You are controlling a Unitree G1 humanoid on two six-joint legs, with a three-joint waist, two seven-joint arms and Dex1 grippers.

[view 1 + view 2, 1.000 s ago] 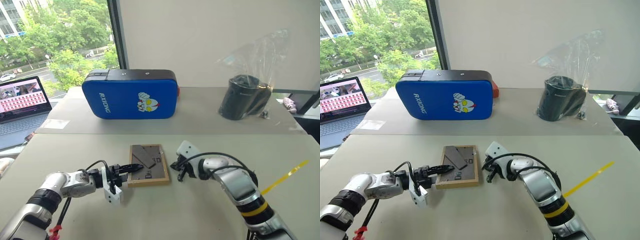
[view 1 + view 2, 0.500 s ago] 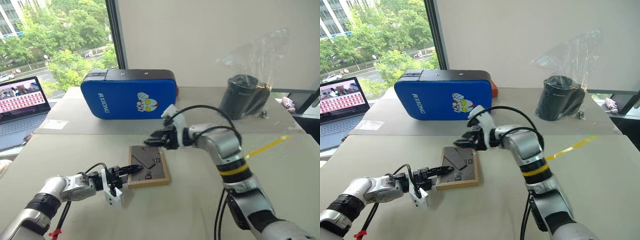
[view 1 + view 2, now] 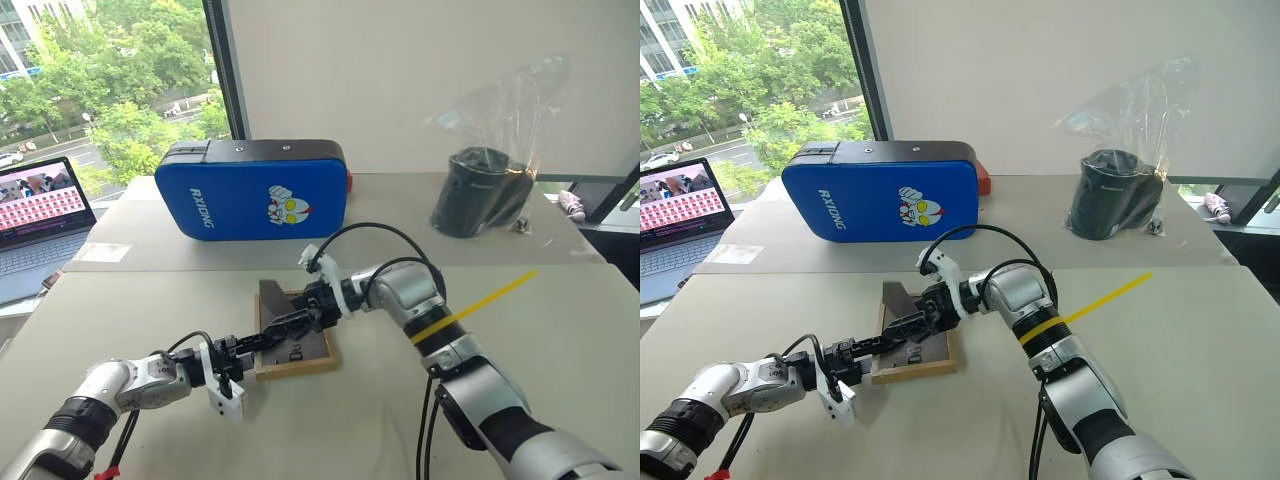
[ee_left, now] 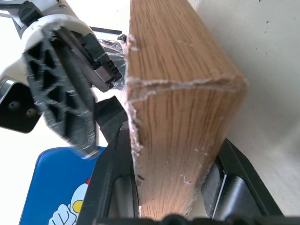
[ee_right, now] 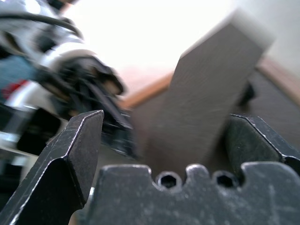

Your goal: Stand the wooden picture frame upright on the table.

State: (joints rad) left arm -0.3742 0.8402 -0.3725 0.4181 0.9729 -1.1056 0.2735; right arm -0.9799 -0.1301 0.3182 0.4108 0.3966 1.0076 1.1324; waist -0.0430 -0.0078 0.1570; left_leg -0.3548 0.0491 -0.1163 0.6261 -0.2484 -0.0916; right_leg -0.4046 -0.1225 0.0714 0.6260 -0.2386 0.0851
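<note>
Two grippers on wooden picture frame (image 3: 296,341), lying back-up on table (image 3: 560,330) | left gripper (image 3: 247,345) clamps its near-left corner | right gripper (image 3: 283,326), jaws spread, straddles the raised stand flap (image 5: 206,112) | you pinch flap squarely, swing out gently | blue pad (image 3: 252,187), laptop (image 3: 40,215) well behind

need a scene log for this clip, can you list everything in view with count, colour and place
small light-wood picture frame: 1, dark backing up, stand flap raised, near table middle
beige-grey table: 1, under everything
big blue pad with cartoon print: 1, far side
black round container in clear plastic bag: 1, far right
open laptop: 1, far left
yellow strip: 1, right of frame
left gripper: shut on frame's near-left edge
right gripper: open around flap
</note>
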